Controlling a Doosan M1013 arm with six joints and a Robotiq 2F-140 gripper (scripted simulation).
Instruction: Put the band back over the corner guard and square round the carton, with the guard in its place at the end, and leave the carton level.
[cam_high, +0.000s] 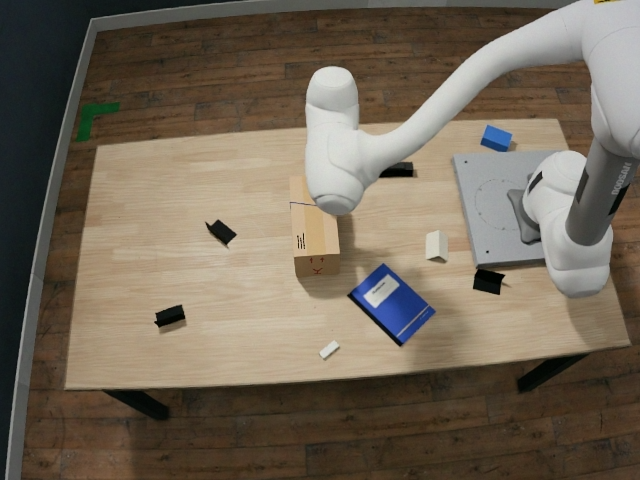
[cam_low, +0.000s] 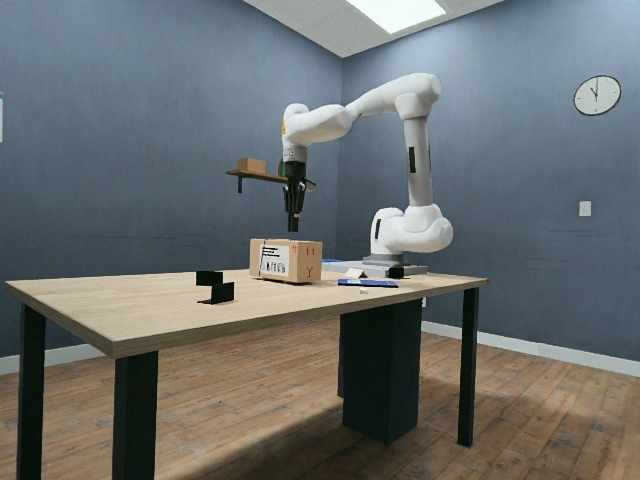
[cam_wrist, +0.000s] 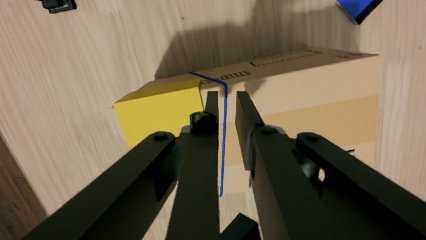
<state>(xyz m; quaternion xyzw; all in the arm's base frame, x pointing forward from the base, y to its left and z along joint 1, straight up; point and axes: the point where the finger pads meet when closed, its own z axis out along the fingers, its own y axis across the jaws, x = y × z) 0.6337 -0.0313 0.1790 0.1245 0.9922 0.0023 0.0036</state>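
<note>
The cardboard carton (cam_high: 315, 235) lies level in the middle of the table, and it also shows in the side view (cam_low: 285, 259). A thin blue band (cam_wrist: 223, 130) runs round it near its far end, right beside a yellow corner guard (cam_wrist: 157, 110) that caps that end's corner. The band does not lie over the guard. My gripper (cam_low: 293, 227) hangs straight down a little above the carton's banded end, with its fingers nearly together and nothing between them. In the wrist view the fingertips line up on either side of the band. In the overhead view the arm's wrist hides the guard and the gripper.
A blue book (cam_high: 391, 302) lies right of the carton, with a white block (cam_high: 436, 244) beyond it. Black brackets (cam_high: 221, 231) (cam_high: 169, 315) (cam_high: 488, 281) (cam_high: 397, 169) are scattered about. A small white piece (cam_high: 329, 349) lies near the front edge. The grey base plate (cam_high: 496, 206) and a blue cube (cam_high: 496, 137) are at the right.
</note>
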